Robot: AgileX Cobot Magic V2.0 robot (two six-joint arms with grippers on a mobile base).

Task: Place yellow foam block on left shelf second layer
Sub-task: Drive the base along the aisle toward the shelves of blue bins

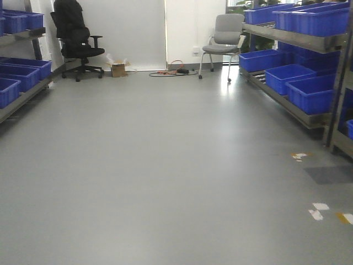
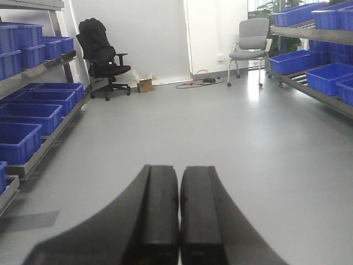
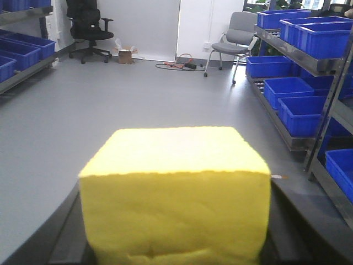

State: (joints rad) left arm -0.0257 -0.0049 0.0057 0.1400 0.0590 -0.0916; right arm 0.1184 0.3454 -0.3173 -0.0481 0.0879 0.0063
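Grey vinyl floor [image 1: 165,165], an open aisle running to a white far wall [image 1: 127,27]. Left shelf [image 2: 47,144]: metal rack, tiers loaded with blue bins [image 2: 30,117]. Right shelf [image 1: 287,37]: same build, with more of the same bins on its upper and lower tiers.

Far left, black office chair [image 1: 77,41] with dark clothing draped over its back. Small open cardboard box [image 1: 117,69] just right of it, near the wall. Far right of centre, grey chair [image 1: 223,38] on castors. Tangle of cables [image 1: 172,72] on the floor between the box and the grey chair. Near right, scraps of white and yellow tape [image 1: 320,211] stuck to the floor, close to a darker grey patch [image 1: 331,174].

Left wrist view: left fingers [image 2: 160,212] are black and pressed flat against each other along their length, nothing between them. They hang over bare floor, pointing down the aisle, with the left shelf off to their left.

Right wrist view: yellow foam block [image 3: 176,160] fills the near foreground, clamped between the right fingers [image 3: 300,218], which show as dark strips on either side of it. Block sits level, top face and near face visible, edges crisp, with a slight dimple low on the near face. It is held above the floor in mid-aisle, well apart from both shelves.
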